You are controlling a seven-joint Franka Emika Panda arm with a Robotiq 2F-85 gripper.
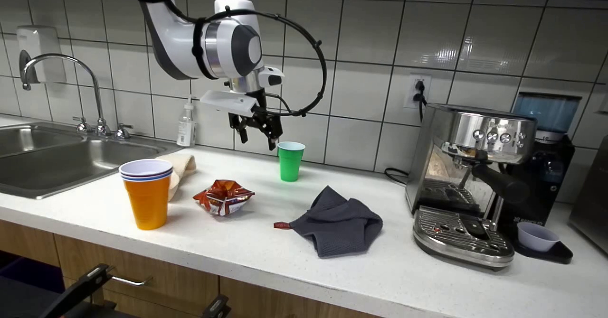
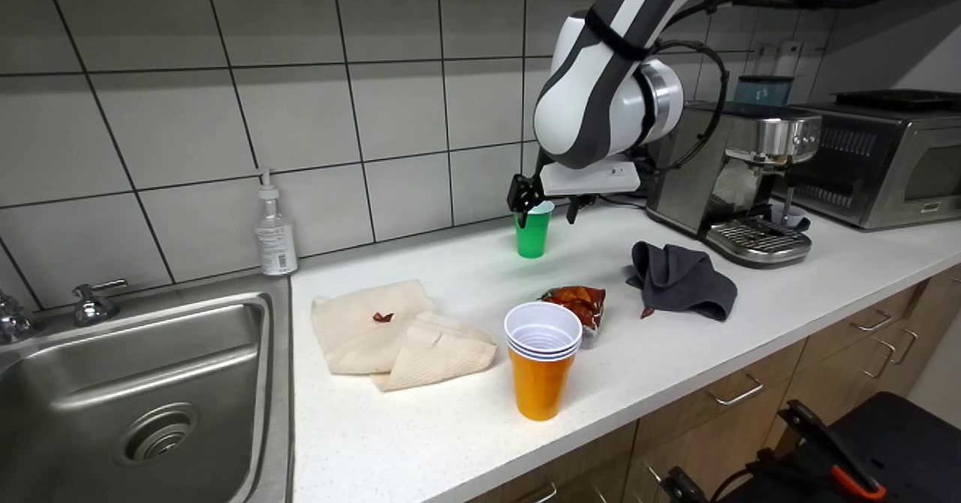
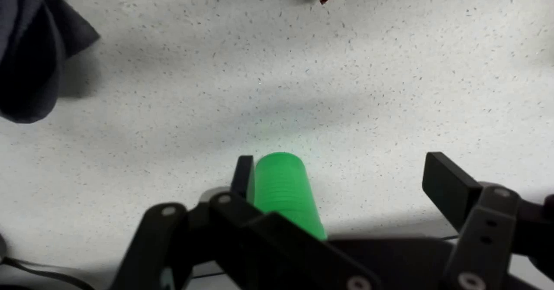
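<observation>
A green cup (image 1: 290,167) with a pale rim stands upright on the white counter near the tiled wall. My gripper (image 1: 258,143) hangs above the counter close to it, jaws spread wide and holding nothing. In an exterior view, one finger of the gripper (image 2: 546,221) overlaps the rim of the green cup (image 2: 532,237). From the wrist, the green cup (image 3: 283,186) shows just inside the left finger (image 3: 242,175), far from the right finger (image 3: 446,182). Part of the cup is hidden behind the gripper's linkage there. Whether finger and cup touch, I cannot tell.
Orange stacked cups (image 1: 149,204) stand near the counter's front edge, with a red snack bag (image 1: 223,198) and a dark cloth (image 1: 339,223) to their right. A beige cloth (image 2: 368,323) lies beside the sink (image 2: 276,383). A soap bottle (image 1: 186,127) and espresso machine (image 1: 489,133) stand farther back.
</observation>
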